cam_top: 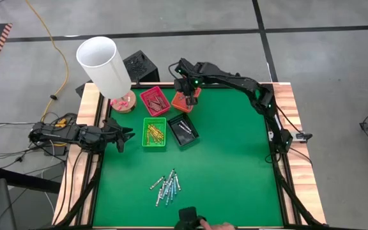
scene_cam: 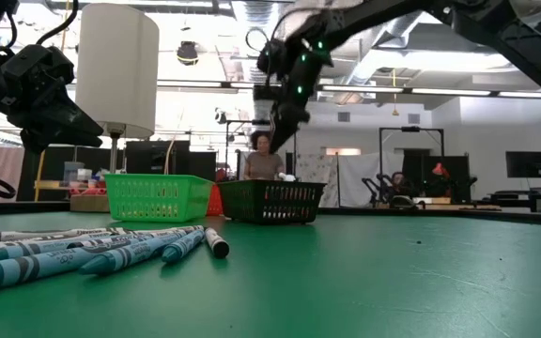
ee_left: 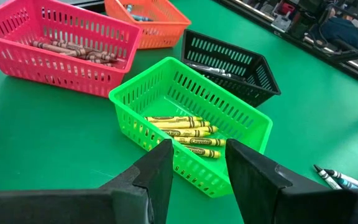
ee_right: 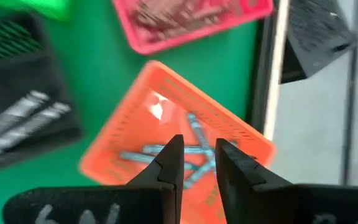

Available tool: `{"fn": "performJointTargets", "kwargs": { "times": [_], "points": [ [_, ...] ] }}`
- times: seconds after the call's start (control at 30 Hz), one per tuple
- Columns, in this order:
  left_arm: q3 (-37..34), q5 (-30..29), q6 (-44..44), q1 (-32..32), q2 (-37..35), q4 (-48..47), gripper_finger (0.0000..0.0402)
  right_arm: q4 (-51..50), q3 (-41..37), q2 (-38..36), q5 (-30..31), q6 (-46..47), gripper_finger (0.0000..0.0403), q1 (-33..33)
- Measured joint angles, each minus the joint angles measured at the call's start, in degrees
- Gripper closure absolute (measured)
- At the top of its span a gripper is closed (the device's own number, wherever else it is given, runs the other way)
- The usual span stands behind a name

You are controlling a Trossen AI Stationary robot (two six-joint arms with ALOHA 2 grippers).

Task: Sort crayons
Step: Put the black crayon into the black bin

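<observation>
Crayons (cam_top: 166, 186) loose in a small pile toward 6 o'clock on the green tabletop (cam_top: 235, 160), mostly light blue plus a few grey-white ones, well apart from the trays. Rest already sorted: yellow ones lying in the green tray (cam_top: 154, 133), red-brown in the red tray (cam_top: 154, 101), light blue in the orange tray (ee_right: 166, 149), grey-white in the black tray (cam_top: 184, 131). All four trays bunched together around 11 o'clock.

Big white cylinder (cam_top: 104, 64) looming over the 10 o'clock corner, covering part of a pinkish round thing (cam_top: 124, 102) beside the red tray; can't tell what that is. Black slotted box (cam_top: 139, 65) just off the far edge. Yellow cable (cam_top: 61, 61) snaking over the floor.

Right end effector (ee_right: 196, 160) hanging right above the orange tray, fingers narrowly apart, nothing between them. Left end effector (ee_left: 197, 163) parked at the 9 o'clock edge, pointing at the green tray, jaws moderately apart and empty.

Low view: orange tray almost fully hidden behind green and black ones. Person (scene_cam: 265, 158) standing far back in the room. Dark object (cam_top: 189, 218) cut off at the 6 o'clock edge.

"Crayola" readable on the yellow wrappers in the left wrist view; lettering on the blue ones up close in the low view too soft to read.
</observation>
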Motion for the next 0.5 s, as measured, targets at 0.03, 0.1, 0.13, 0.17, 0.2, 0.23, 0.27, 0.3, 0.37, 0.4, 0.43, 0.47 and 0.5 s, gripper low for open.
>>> {"fn": "performJointTargets", "kwargs": {
  "times": [0.03, 0.1, 0.13, 0.17, 0.2, 0.23, 0.27, 0.3, 0.37, 0.4, 0.43, 0.47, 0.5],
  "points": [
    [-0.01, -0.01, 0.01, 0.01, 0.01, 0.0, 0.0265, -1.88, 1.42, 0.0, -0.72, 1.0, 0.0314, 0.52],
    [-0.01, -0.01, 0.0, -0.01, 0.0, 0.0, 0.0265, -4.66, 3.52, 0.0, -3.99, 3.26, 0.0314, 1.86],
    [0.01, 0.0, -0.01, -0.01, 0.01, 0.0, 0.0265, -5.17, 4.21, 0.0, -6.53, 4.72, 0.0314, 2.66],
    [-0.01, 0.0, 0.01, -0.01, -0.01, 0.0, 0.0265, -4.86, 4.52, 0.0, -9.53, 6.43, 0.0314, 3.58],
    [-0.01, -0.02, 0.01, -0.01, -0.01, 0.0, 0.0265, -4.26, 4.63, 0.0, -13.14, 8.14, 0.0314, 4.56],
    [-0.01, 0.0, -0.01, 0.01, 0.01, 0.0, 0.0265, -3.71, 4.63, 0.0, -16.86, 9.79, 0.0314, 5.62],
    [0.0, -0.01, 0.01, -0.01, -0.01, 0.0, 0.0265, -3.22, 4.63, 0.0, -19.95, 11.34, 0.0314, 6.82],
    [0.0, -0.01, -0.01, -0.01, -0.01, 0.0, 0.0265, -2.52, 4.63, 0.08, -22.29, 12.68, 0.0314, 8.21],
    [0.0, 0.0, -0.01, 0.0, 0.0, 0.0, 0.0265, -0.73, 4.65, 0.83, -24.76, 14.4, 0.0314, 11.66],
    [0.0, -0.01, 0.0, 0.01, 0.0, 0.0, 0.0265, -0.16, 4.65, 0.98, -24.93, 14.74, 0.0314, 13.56],
    [-0.01, -0.01, -0.01, -0.01, 0.01, 0.0, 0.0265, 0.32, 4.58, 1.16, -24.89, 14.7, 0.0314, 15.61],
    [-0.01, 0.0, -0.01, -0.01, -0.01, 0.0, 0.0265, 0.97, 4.49, 1.34, -24.71, 14.23, 0.0314, 17.71],
    [-0.01, 0.0, 0.01, -0.01, -0.01, 0.0, 0.0265, 2.36, 4.49, 1.9, -24.11, 13.44, 0.0314, 19.84]
  ]
}}
